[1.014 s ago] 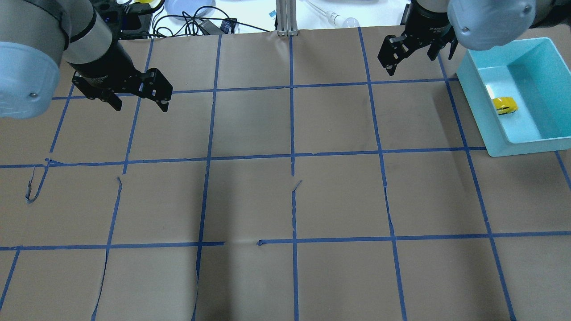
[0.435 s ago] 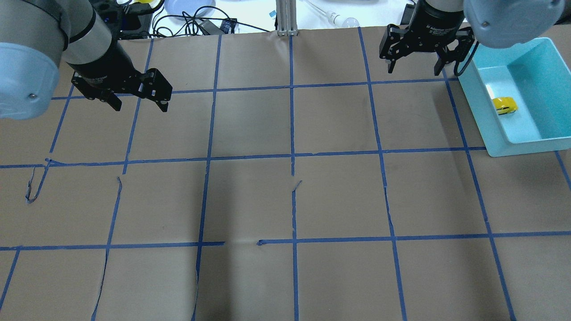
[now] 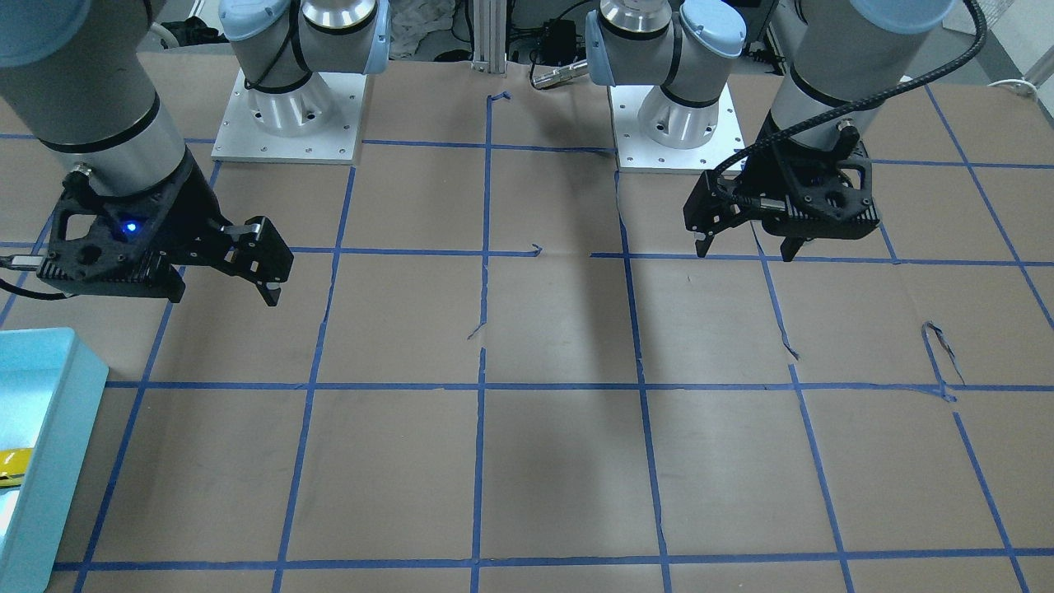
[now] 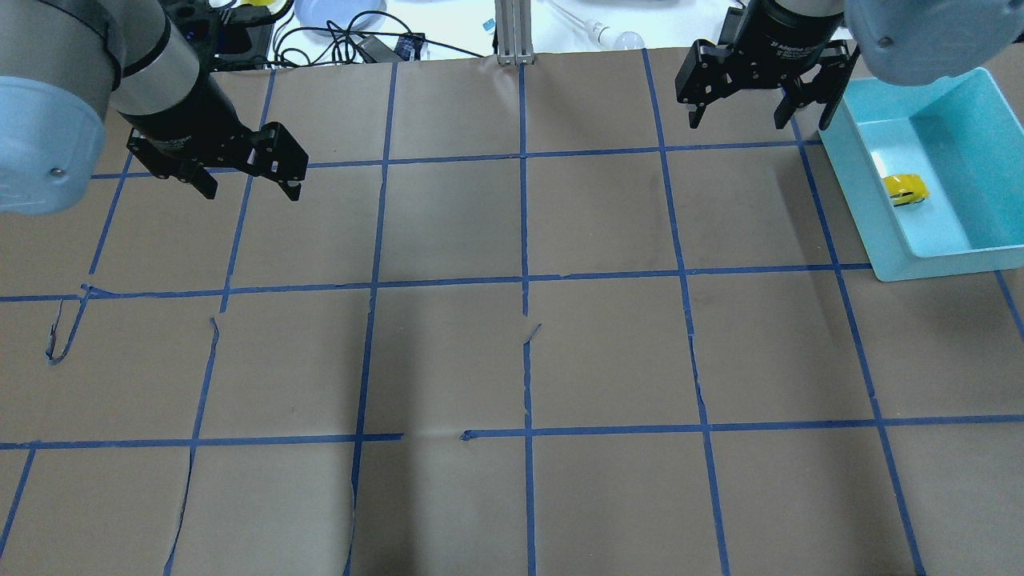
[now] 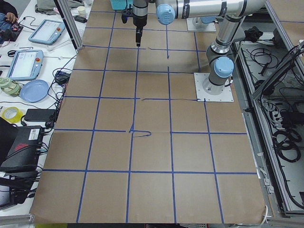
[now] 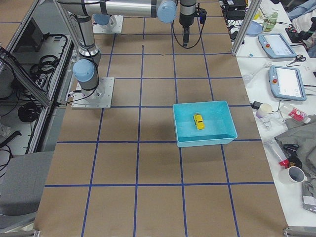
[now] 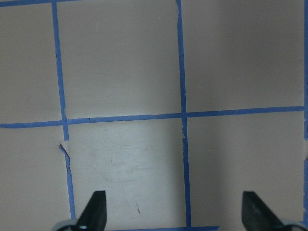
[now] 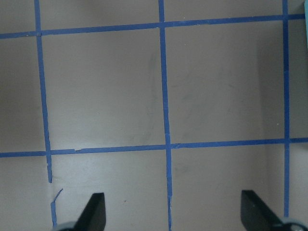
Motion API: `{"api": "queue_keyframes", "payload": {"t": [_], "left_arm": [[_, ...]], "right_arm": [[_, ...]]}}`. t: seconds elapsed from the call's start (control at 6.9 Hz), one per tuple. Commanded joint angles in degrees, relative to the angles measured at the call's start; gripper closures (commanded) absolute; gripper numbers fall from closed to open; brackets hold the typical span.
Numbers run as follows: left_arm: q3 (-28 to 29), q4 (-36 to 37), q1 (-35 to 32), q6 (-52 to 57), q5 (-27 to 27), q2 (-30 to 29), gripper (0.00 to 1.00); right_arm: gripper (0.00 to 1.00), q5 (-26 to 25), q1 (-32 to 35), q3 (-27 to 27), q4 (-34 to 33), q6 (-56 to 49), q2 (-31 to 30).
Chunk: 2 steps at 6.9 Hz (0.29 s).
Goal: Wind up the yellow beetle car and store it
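Note:
The yellow beetle car [image 4: 905, 190] lies inside the teal bin [image 4: 854, 192] at the table's far right. It also shows in the exterior right view [image 6: 198, 121], resting on the floor of the bin [image 6: 202, 141]. My right gripper [image 4: 758, 124] is open and empty, hovering over the table just left of the bin's far corner. Its wrist view shows only taped paper between its spread fingertips [image 8: 96, 211]. My left gripper [image 4: 252, 192] is open and empty at the far left, with only paper below its fingertips [image 7: 96, 211].
Brown paper with a blue tape grid [image 4: 524, 280] covers the table. Cables, a plate and a bulb lie beyond the far edge [image 4: 352, 32]. A metal post [image 4: 510, 32] stands at the far middle. Both arm bases [image 3: 288, 123] sit at the robot's side.
My right gripper has turned at the wrist and shifted slightly toward the bin, its fingers now spread side by side. The left gripper and the car have stayed still.

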Motion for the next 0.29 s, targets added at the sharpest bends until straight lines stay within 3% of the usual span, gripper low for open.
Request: {"api": "queue_keyframes", "payload": {"t": [0.0, 0.14], "left_arm": [[-0.1, 0.0, 0.1, 0.0, 0.0, 0.0, 0.0], [0.0, 0.0, 0.3, 0.0, 0.0, 0.1, 0.0]], "right_arm": [[0.0, -3.2, -1.7, -1.2, 2.6, -1.2, -0.4], [0.0, -3.0, -1.5, -0.8, 3.4, -1.1, -0.1]]}}
